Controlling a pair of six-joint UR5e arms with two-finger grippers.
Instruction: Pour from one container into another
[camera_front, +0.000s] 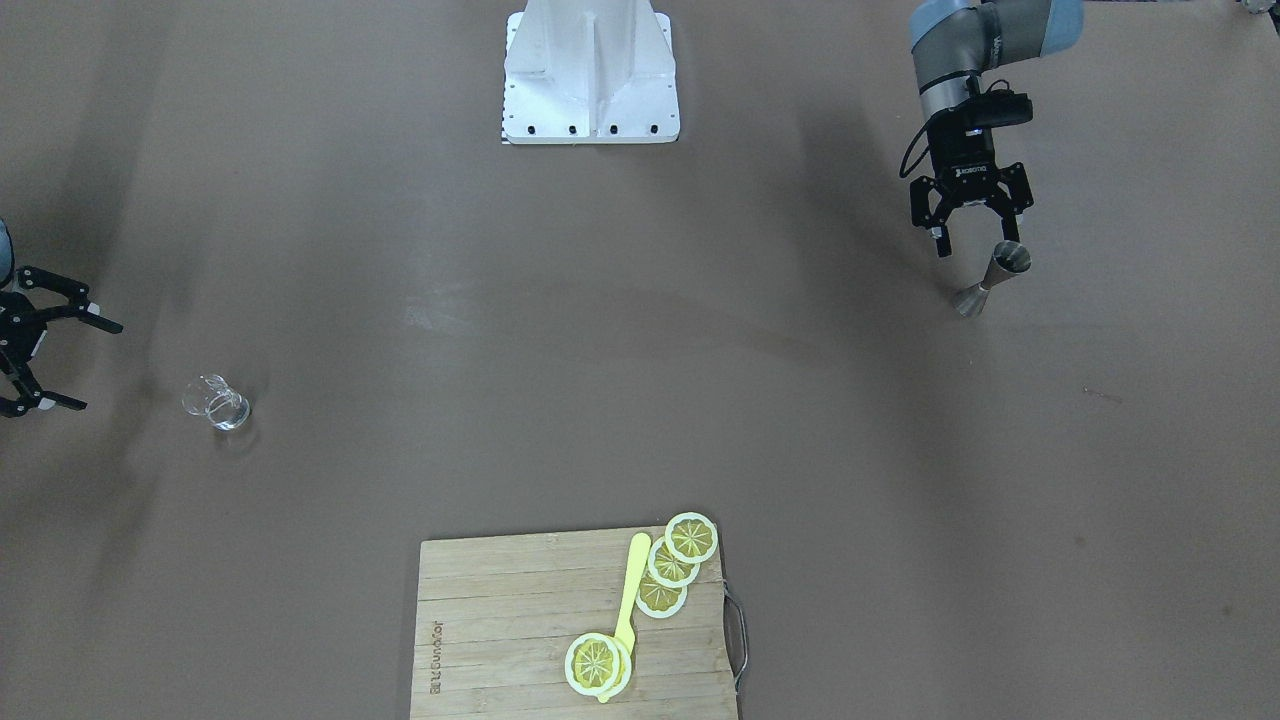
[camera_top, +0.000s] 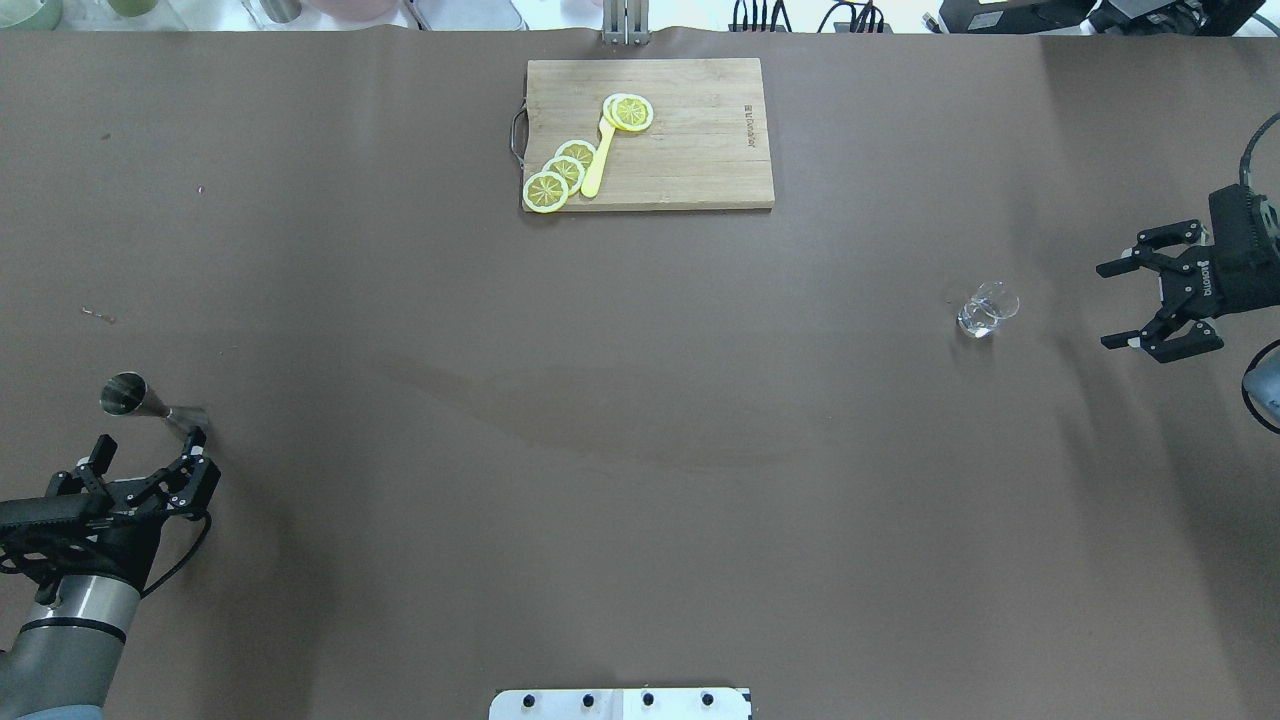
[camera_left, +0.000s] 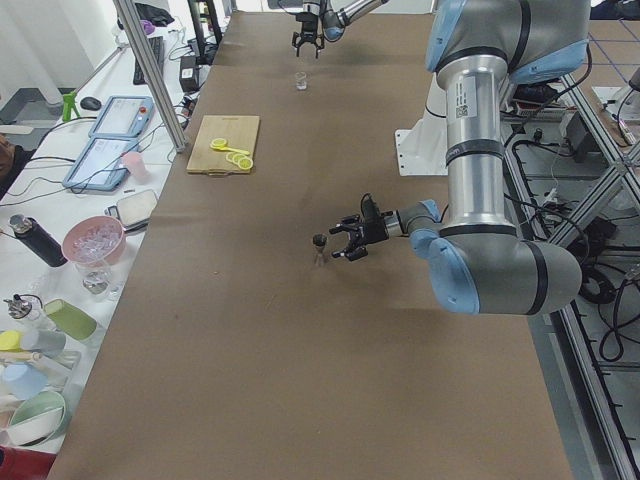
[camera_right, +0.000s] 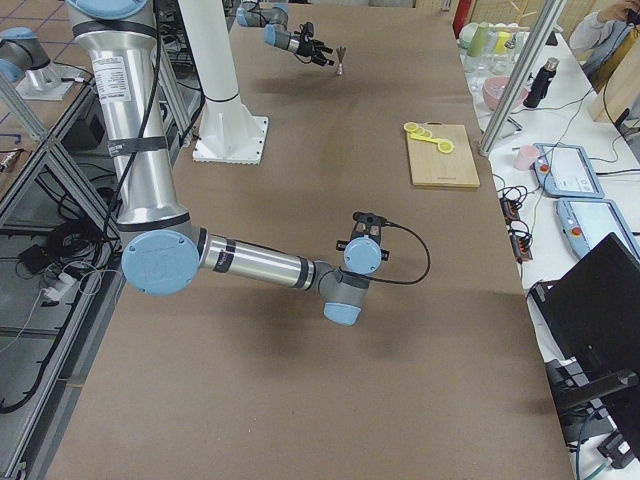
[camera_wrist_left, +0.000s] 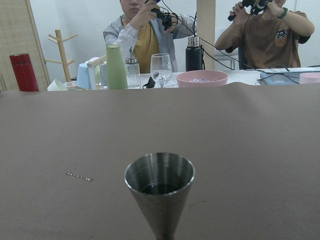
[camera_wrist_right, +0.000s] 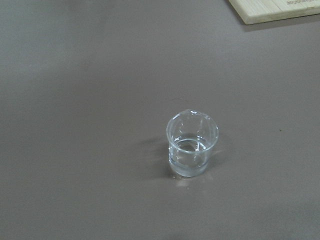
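Nearest the overhead camera, at the lower left of the frame, my left gripper (camera_top: 150, 455) hangs with its jaws spread wide and nothing between them. The steel jigger (camera_top: 150, 403) stands upright just beyond the fingertips, one finger so close to its foot that I cannot tell whether they touch. Through my left wrist camera its rim fills the lower centre, with something dark at the bottom that I cannot identify. Far off at the right edge, my right gripper (camera_top: 1108, 306) is also wide and empty, facing the small spouted glass (camera_top: 988, 308), which seems to hold a little clear liquid. Beyond both, at the top centre, lies the cutting board (camera_top: 690, 150) with lemon slices (camera_top: 565, 172) and a yellow utensil (camera_top: 598, 160). As I judge it, the step in hand is the grasp: I should centre the jaws on the jigger's narrow waist, close squarely so the cone neither tips nor skids, lift it level, and carry it slowly across to the glass.
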